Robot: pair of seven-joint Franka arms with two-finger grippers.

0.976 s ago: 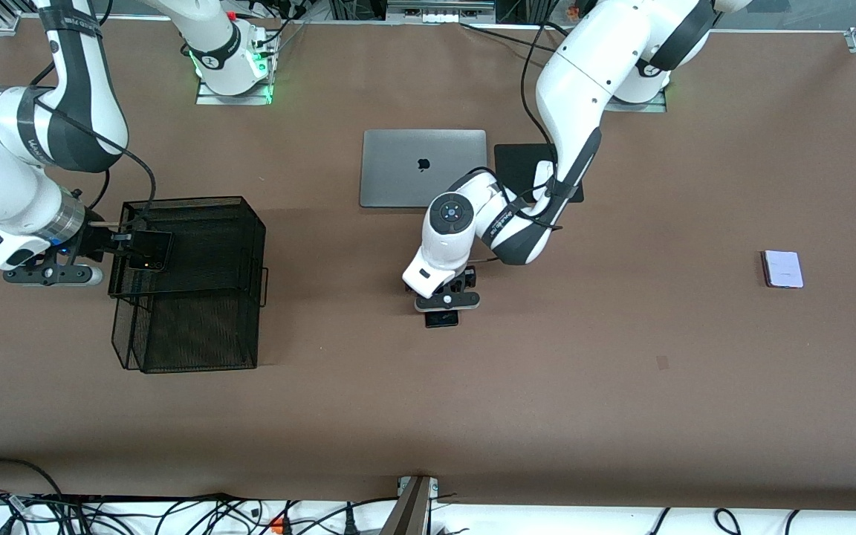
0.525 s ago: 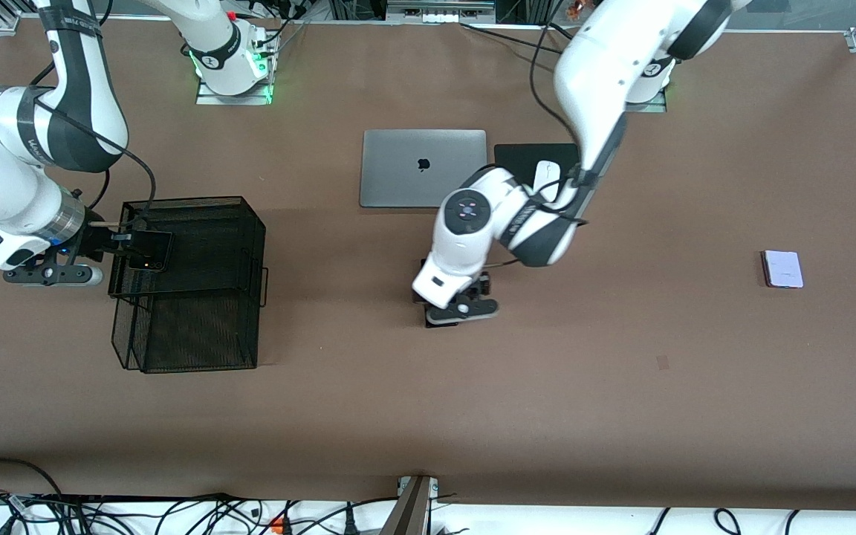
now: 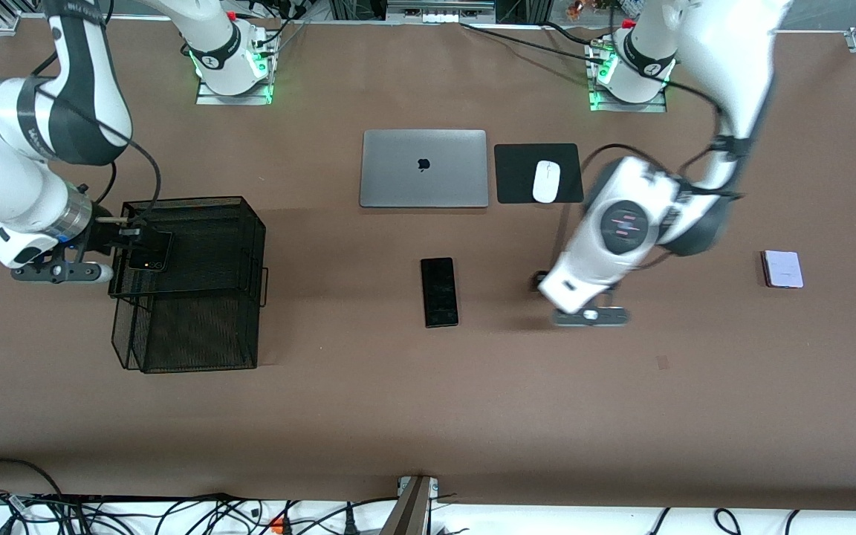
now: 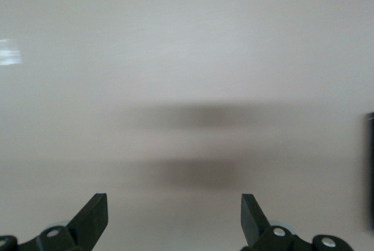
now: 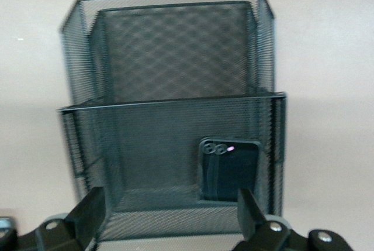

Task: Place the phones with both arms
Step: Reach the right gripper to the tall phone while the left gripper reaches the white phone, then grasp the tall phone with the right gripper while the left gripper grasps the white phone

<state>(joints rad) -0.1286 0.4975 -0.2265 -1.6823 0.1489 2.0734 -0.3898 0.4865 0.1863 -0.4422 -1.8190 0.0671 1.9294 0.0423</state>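
Front view shows the brown worktop (image 3: 368, 416) carrying a black mesh tray rack (image 3: 190, 297) toward the right arm's end. The right claw (image 3: 125, 239) sits at the rack's upper tier, fingers spread wide with nothing between them; the small black phone (image 5: 229, 169) lies inside that tier, its lenses showing, though the mesh dims it. The left claw (image 4: 175, 222) hangs open and empty over bare worktop, smeared in the front view. A long black phone (image 3: 440, 291) lies flat mid-worktop, probably the dark sliver cut off at the left wrist view's edge. The light purple phone (image 3: 782, 268) lies toward the left arm's end.
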